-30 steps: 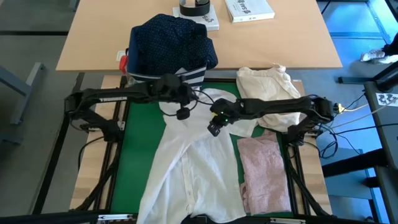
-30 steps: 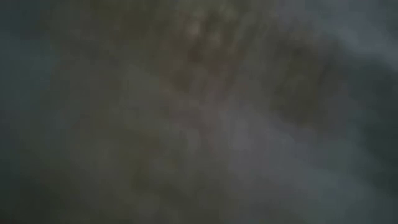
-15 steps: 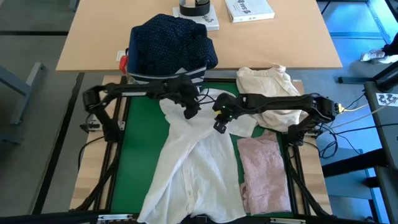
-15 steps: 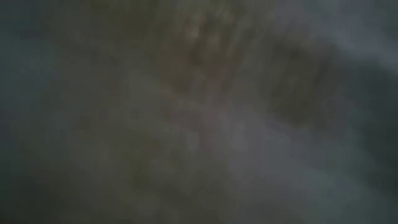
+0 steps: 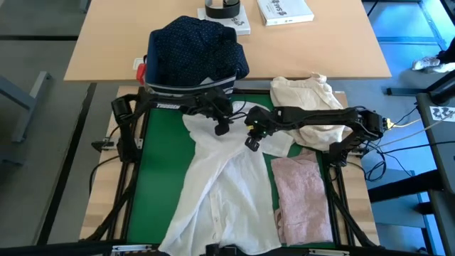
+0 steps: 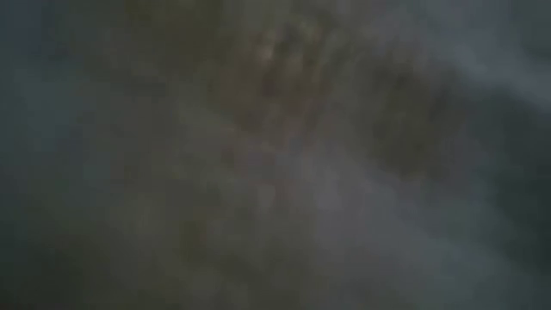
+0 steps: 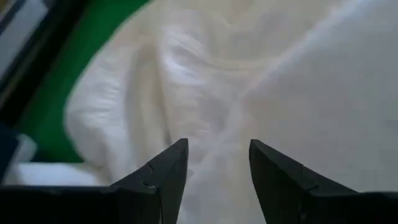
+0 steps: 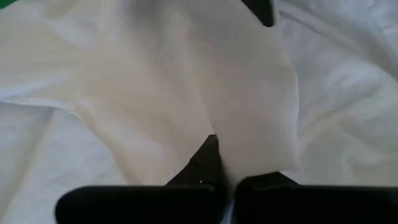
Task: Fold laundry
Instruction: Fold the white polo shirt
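The white shirt (image 5: pixel 220 192) lies spread lengthwise on the green mat (image 5: pixel 160 163), its upper end toward the far edge. My left gripper (image 5: pixel 222 129) hovers open over that upper end (image 7: pixel 205 81), with cloth showing between its fingers; whether they touch it I cannot tell. Just to its right, my right gripper (image 5: pixel 251 142) is shut on the shirt. A pale pink top (image 5: pixel 302 199) lies flat on the mat's right side. A navy white-dotted shirt (image 5: pixel 195 46) is heaped on the bin. The low view shows only a blur. My right gripper pinches a flap of the white shirt (image 8: pixel 245 146) between its two shut fingers (image 8: pixel 205 163), near the shirt's upper right part. The fingers slant down from the table's right side. The flap runs smooth away from the fingers over the rumpled cloth; how many layers I cannot tell.
A navy bin with white stripes (image 5: pixel 220 87) stands at the mat's far edge. A cream-beige bundle (image 5: pixel 309 103) lies at the far right under the right arm. Black frame rails (image 5: pixel 131 178) border the mat. A book (image 5: pixel 284 10) lies on the wooden table behind.
My left gripper has come down toward the shirt's upper end and shifted toward the table's right, closer to my right gripper. The shirt's left edge has moved a little toward the table's right.
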